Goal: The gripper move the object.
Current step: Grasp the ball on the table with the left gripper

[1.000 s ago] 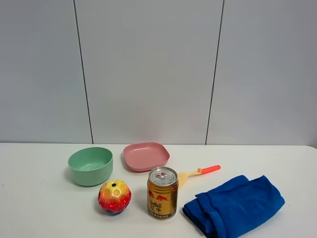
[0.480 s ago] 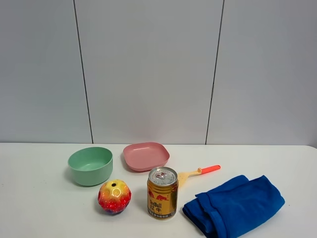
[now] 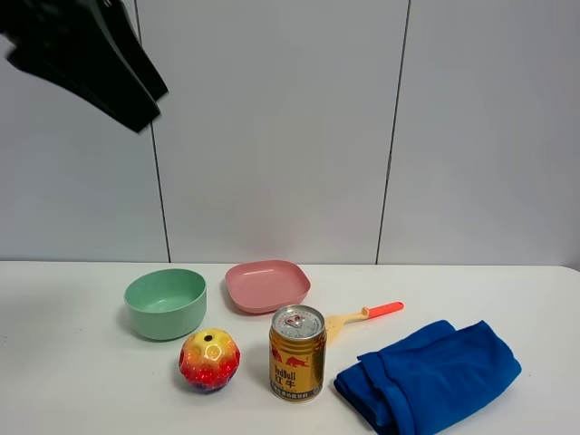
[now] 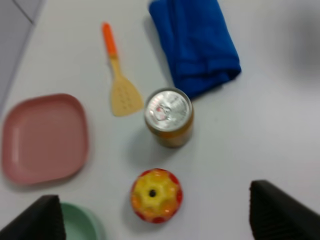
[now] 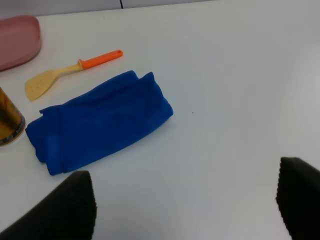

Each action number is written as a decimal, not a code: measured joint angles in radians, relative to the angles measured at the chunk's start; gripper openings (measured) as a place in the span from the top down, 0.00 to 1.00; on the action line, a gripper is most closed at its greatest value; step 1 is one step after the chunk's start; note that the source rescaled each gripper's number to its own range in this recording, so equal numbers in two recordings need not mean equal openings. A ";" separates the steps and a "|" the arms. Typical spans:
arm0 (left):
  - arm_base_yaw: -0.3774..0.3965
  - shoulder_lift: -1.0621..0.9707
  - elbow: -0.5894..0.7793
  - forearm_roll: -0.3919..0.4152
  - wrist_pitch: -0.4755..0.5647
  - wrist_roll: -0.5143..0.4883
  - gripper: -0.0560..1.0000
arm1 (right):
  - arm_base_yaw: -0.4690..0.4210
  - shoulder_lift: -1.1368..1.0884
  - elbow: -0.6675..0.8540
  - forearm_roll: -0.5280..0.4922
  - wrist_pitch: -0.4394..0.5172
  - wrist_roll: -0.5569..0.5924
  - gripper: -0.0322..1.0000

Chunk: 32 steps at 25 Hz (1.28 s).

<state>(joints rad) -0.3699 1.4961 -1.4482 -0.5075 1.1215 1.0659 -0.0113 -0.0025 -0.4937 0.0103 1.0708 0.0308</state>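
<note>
The object, a glossy red and yellow toy fruit (image 3: 209, 360), sits on the white table (image 3: 82, 381) left of the gold can (image 3: 297, 352). In the left wrist view the fruit (image 4: 156, 195) lies far below, between the two black fingers. My left gripper (image 4: 151, 191) is open, empty and high above the table. A blurred black part of the left arm (image 3: 86, 54) shows at the top left of the exterior view. My right gripper (image 5: 184, 167) is open and empty above bare table, near the blue cloth (image 5: 100, 129); it is not in the exterior view.
A green bowl (image 3: 166, 302) stands behind the fruit on the left and a pink plate (image 3: 267, 285) behind the can. A yellow spatula with an orange handle (image 3: 362, 314) lies right of the plate. A folded blue cloth (image 3: 426, 373) lies at the front right.
A black part of the left arm has come into the top left of the exterior view. The fruit, can and other things have not moved.
</note>
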 joint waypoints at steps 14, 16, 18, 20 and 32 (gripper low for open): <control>-0.108 0.271 -0.003 0.284 -0.027 -0.153 0.00 | 0.000 0.000 0.000 0.000 0.000 0.000 0.00; -0.117 0.293 -0.003 0.285 -0.051 -0.154 0.00 | 0.000 0.000 0.000 0.000 0.000 0.000 0.00; -0.131 0.320 -0.003 0.288 -0.061 -0.154 0.00 | 0.000 0.000 0.000 0.000 0.000 0.000 0.00; -0.145 0.344 -0.003 0.288 -0.063 -0.148 0.00 | 0.000 0.000 0.000 0.000 0.000 0.000 0.00; -0.181 0.487 -0.003 0.281 -0.148 -0.013 0.00 | 0.000 0.000 0.000 0.000 0.000 0.000 0.00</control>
<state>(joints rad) -0.5509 1.9835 -1.4513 -0.2266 0.9733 1.0527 -0.0113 -0.0025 -0.4937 0.0103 1.0708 0.0308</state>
